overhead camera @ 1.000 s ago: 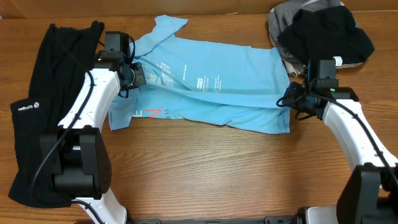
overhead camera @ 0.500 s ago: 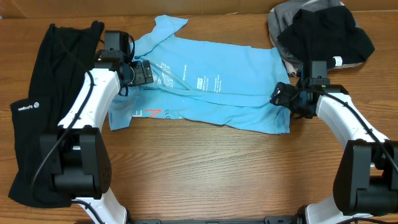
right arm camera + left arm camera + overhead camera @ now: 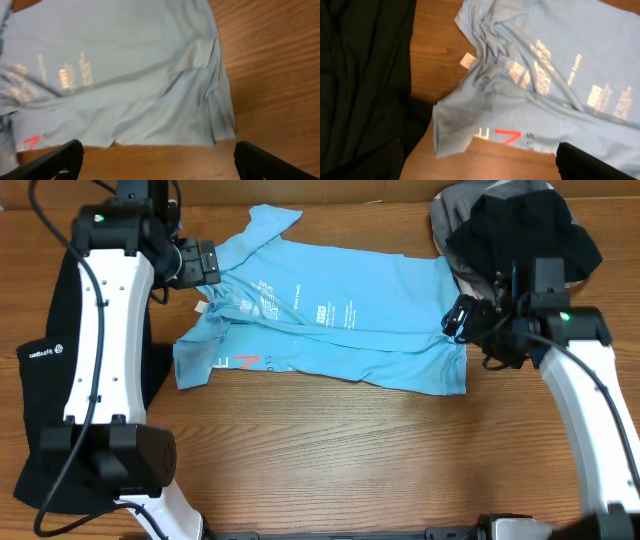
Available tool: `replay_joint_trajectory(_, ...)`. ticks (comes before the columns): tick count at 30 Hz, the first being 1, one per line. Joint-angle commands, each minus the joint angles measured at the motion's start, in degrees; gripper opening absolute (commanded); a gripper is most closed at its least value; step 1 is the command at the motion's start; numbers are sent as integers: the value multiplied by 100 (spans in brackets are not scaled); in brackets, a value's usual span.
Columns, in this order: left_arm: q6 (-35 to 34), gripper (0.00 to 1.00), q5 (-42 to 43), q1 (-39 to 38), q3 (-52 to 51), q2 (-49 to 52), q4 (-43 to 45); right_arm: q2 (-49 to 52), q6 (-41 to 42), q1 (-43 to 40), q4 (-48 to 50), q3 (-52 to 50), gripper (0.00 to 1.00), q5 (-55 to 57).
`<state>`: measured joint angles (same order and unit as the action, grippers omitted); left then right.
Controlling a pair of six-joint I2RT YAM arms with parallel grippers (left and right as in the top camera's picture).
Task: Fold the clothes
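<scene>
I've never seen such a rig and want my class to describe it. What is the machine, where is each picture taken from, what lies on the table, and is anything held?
Two white robot arms, the left arm and the right arm, stand at a wooden table. One picture looks down from above; the other two come from a camera on each wrist. A light blue T-shirt, partly folded, lies in the middle, a long black garment beside the left arm, a pile of black and grey clothes near the right. Both pairs of jaws are open and hold nothing.
</scene>
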<state>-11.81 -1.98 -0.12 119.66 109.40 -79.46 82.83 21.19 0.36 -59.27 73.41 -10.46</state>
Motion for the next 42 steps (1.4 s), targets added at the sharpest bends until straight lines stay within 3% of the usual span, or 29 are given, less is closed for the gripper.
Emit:
replay_joint_trajectory(1, 68, 100, 365, 4, 273, -46, -315, -348, 345, 234, -264, 90, 100, -70)
replay_joint_trajectory(11, 52, 100, 188, 4, 275, -236, -1263, -1213, 1217, 977, -1117, 81, 100, 553)
replay_joint_trajectory(17, -70, 99, 52, 4, 258, -898, -1510, -1390, 1613, 1285, -1600, 33, 100, 748)
replay_joint_trajectory(27, -411, 100, -116, 4, 59, -1971, -1733, -1722, 2184, 1727, -1578, -833, 100, 789)
replay_joint_trajectory(33, -669, 100, -105, -33, -1504, -2459, -1283, -1777, 2277, 1727, -1123, -1591, 100, 782)
replay_joint_trajectory(42, -931, 100, -17, -33, -4352, -2743, 859, -1709, 2203, 1727, -391, -2037, 100, 826)
